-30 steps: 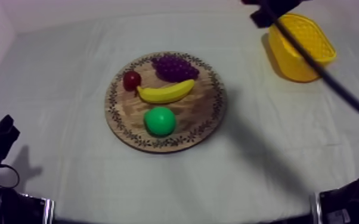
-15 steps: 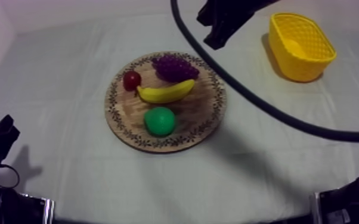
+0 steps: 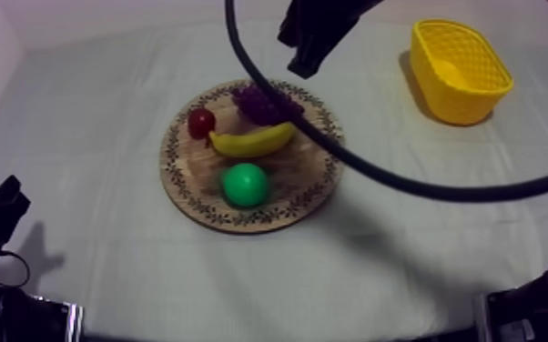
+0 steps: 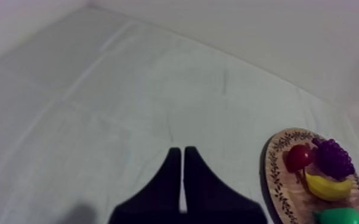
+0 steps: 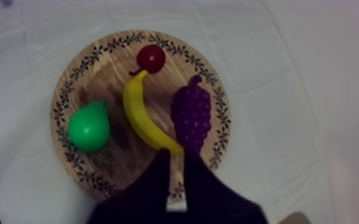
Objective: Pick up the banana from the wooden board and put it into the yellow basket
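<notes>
The yellow banana (image 3: 252,141) lies across the middle of the round wooden board (image 3: 323,177), between the grapes (image 3: 264,102), the small red fruit (image 3: 201,122) and the green pear (image 3: 244,185). My right gripper (image 3: 301,60) hangs above the board's far edge by the grapes. In the right wrist view its fingers (image 5: 176,156) stand a little apart with nothing between them, over the near end of the banana (image 5: 139,114) and beside the grapes (image 5: 191,117). The yellow basket (image 3: 460,68) stands at the far right. My left gripper (image 4: 183,173) rests shut, low at the left (image 3: 3,202).
The right arm's black body reaches in from the upper right, and a dark cable arcs over the board's right side. In the left wrist view the board (image 4: 275,179) lies off to one side past bare cloth.
My right arm has swung left from beside the basket to above the board's far edge. The fruit, the basket and the left arm have not moved.
</notes>
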Tool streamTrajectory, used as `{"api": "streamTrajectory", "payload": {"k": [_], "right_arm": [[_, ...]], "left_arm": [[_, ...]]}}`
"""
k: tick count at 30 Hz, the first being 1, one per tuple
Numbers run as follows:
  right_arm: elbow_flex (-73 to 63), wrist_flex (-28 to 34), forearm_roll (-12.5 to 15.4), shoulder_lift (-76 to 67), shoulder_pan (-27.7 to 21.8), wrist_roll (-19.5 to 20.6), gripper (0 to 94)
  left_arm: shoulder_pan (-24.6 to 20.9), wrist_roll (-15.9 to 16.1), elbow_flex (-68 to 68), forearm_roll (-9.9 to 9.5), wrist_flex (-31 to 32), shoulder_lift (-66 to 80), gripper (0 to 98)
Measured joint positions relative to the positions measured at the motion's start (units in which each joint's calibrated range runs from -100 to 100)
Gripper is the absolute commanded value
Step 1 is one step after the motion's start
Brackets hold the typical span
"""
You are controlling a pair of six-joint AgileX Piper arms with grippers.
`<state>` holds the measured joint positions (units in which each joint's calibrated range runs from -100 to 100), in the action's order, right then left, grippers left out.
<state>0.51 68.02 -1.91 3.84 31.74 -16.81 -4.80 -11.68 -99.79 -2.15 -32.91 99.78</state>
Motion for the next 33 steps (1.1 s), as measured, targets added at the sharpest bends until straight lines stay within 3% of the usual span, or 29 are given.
{"api": "streamTrajectory", "payload": {"k": [3, 6, 24, 33], "right_arm": [[-0.23, 0.74, 0.31, 0.54, 0.17, -1.35, 50.7], [-0.45, 0.83, 0.17, 0.98, 0.38, -1.58, 54.3], [-1.47, -0.74, -1.71, 8.66, 2.07, -1.79, 50.4], [-2.42, -1.00, -1.39, 16.61, 2.42, -1.89, 48.7]], "left_arm": [[0.00, 0.00, 0.00, 0.00, 0.00, 0.00, 0.1], [0.00, 0.00, 0.00, 0.00, 0.00, 0.00, 0.1], [0.00, 0.00, 0.00, 0.00, 0.00, 0.00, 0.1], [0.00, 0.00, 0.00, 0.00, 0.00, 0.00, 0.1]]}}
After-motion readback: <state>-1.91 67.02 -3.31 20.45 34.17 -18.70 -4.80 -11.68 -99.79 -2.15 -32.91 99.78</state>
